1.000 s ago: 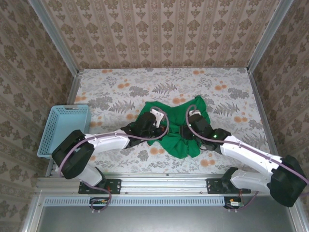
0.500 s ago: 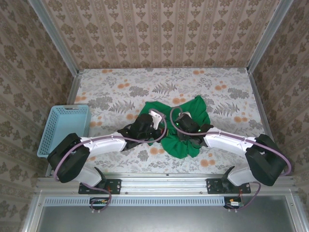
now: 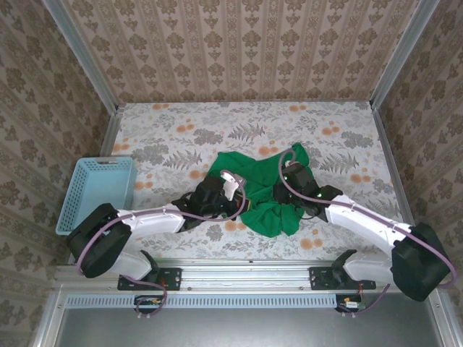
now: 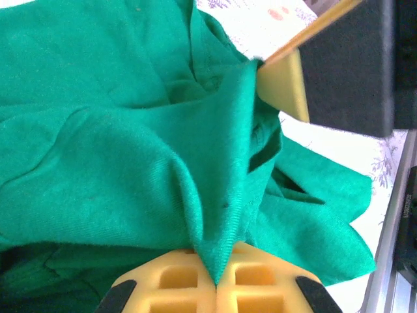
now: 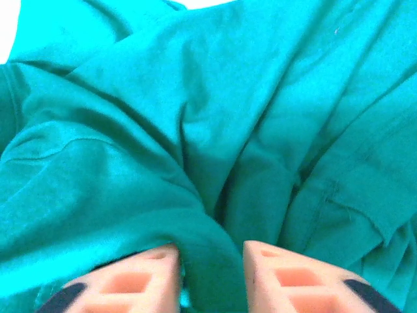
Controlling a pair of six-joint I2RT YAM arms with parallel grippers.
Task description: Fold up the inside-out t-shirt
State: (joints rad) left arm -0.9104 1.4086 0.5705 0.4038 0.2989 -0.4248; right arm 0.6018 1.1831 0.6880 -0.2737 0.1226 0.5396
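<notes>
Green cloth sits pinched in my left gripper (image 4: 216, 277), pads pressed tight on a fold of the t-shirt (image 3: 271, 215). My right gripper (image 5: 212, 261) stands parted astride another ridge. My wrists cover the crumpled shirt's middle at the table's (image 3: 181, 123) centre; its sleeves are hard to make out. One light-blue basket (image 3: 101, 189) sits well apart, left.

Laboratory robot cell dressed as a home interior: damask-wallpapered panels (image 3: 239, 50) and aluminium corner posts (image 3: 81, 54) enclose a floral-patterned tabletop (image 3: 340, 123); a metal mounting rail (image 3: 246, 273) spans the lower frame.
</notes>
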